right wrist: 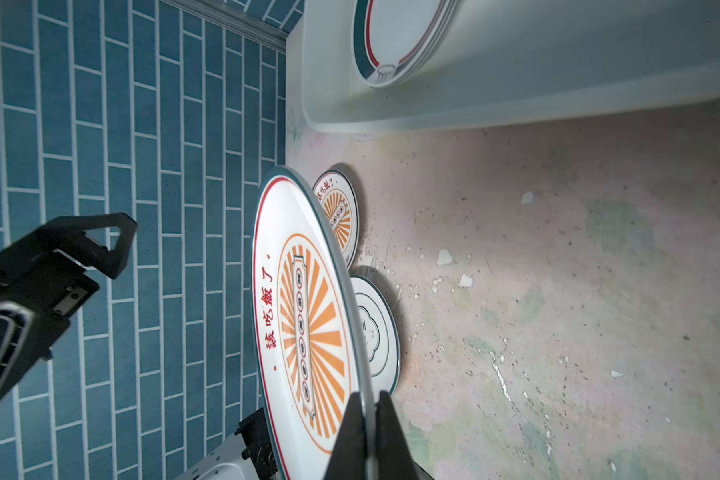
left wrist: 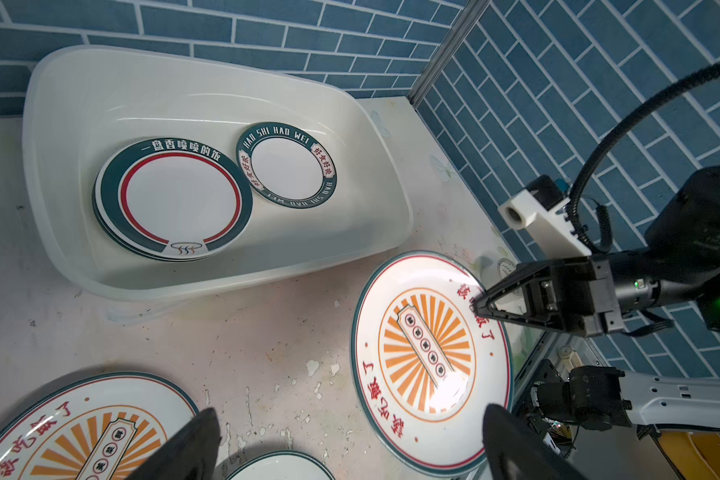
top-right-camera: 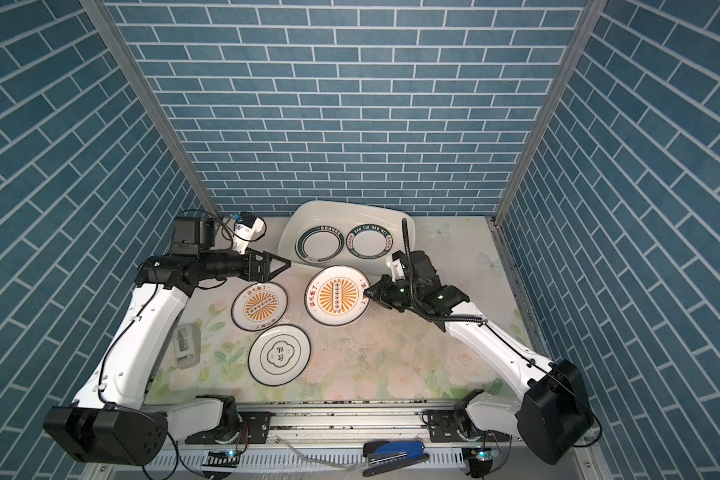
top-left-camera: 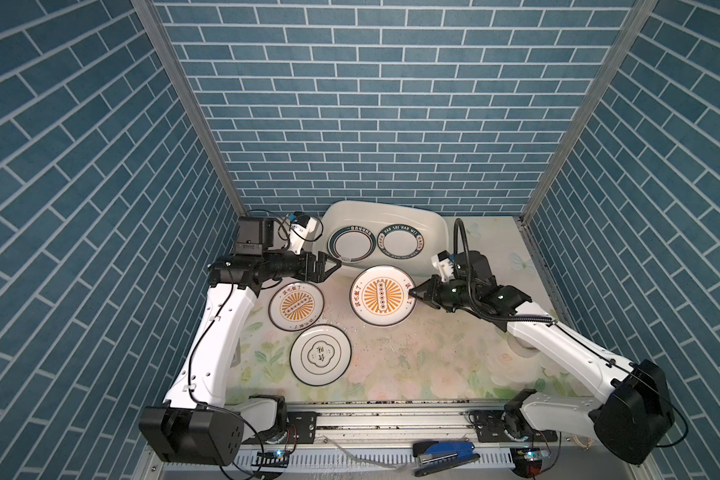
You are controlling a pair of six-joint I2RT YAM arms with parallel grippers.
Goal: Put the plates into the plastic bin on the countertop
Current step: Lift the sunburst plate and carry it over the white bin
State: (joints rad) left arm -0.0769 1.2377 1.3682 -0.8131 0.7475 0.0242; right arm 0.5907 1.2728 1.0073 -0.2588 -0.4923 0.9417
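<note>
Looking down on a flowered countertop [top-left-camera: 433,353], two robot arms reach in from the near edge. The right claw [top-left-camera: 412,293] is pinched tight on the right rim of a big sunburst plate [top-left-camera: 381,296], which is white with an orange starburst centre and red characters. The right wrist view shows the two fingers [right wrist: 348,440] squeezing the thin rim between them, with the gripped side tilted up off the countertop. Whether the plate's left edge touches the surface cannot be told. This plate is at the middle of the countertop, just on the near side of the plastic bin [top-left-camera: 375,212], not inside it.

The plastic bin stands at the far centre against the back wall. Inside it, on the left, lies a short stack of plates [top-left-camera: 352,246] with a green band and a red ring. A lettered plate [top-left-camera: 400,243] lies just beside the stack on the right.

The left claw [top-left-camera: 332,272] hangs by the bin's near-left corner, its fingers spread wide with nothing between them. Nearer than it, a smaller sunburst plate [top-left-camera: 296,307] and a clover plate [top-left-camera: 321,353] lie on the countertop — flat, close together, apart from the held one.
</note>
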